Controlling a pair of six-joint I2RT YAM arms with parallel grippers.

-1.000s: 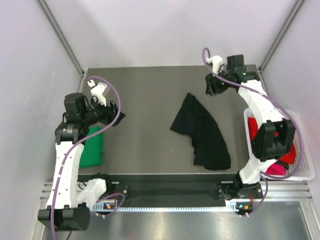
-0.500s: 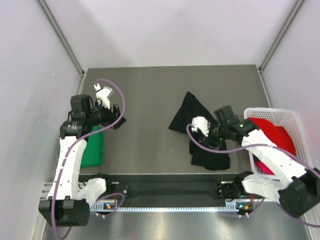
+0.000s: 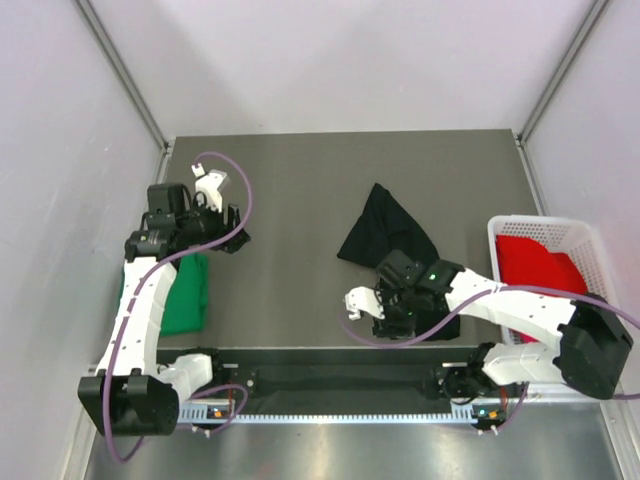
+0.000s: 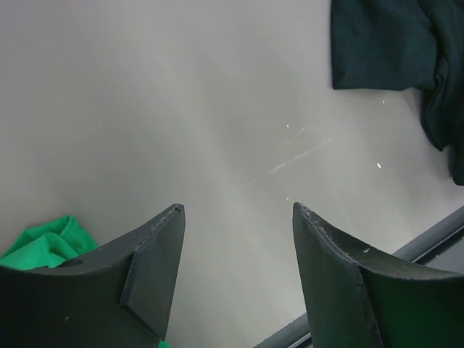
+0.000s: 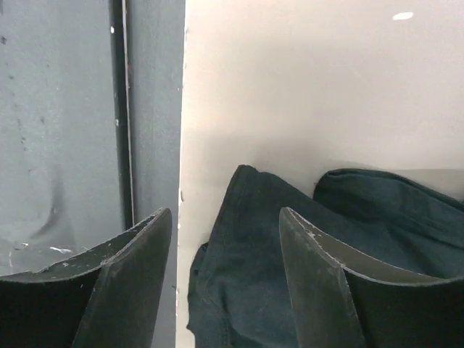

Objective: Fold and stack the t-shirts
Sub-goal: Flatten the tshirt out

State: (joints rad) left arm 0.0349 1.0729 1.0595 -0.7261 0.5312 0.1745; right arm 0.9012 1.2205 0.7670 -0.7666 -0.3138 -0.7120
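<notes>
Black t-shirt (image 3: 385, 232) lengthwise far-to-near (apex far)

The top external view looks steeply down from above and behind the arm bases (image 3: 480, 385) at its lower edge, taking in the whole table (image 3: 300, 180) from afar. The left wrist view looks down at a slant on the table, sharing the black t-shirt (image 4: 377, 43) at its upper right with the overhead and with the right wrist view, which sits close above that cloth.
</notes>
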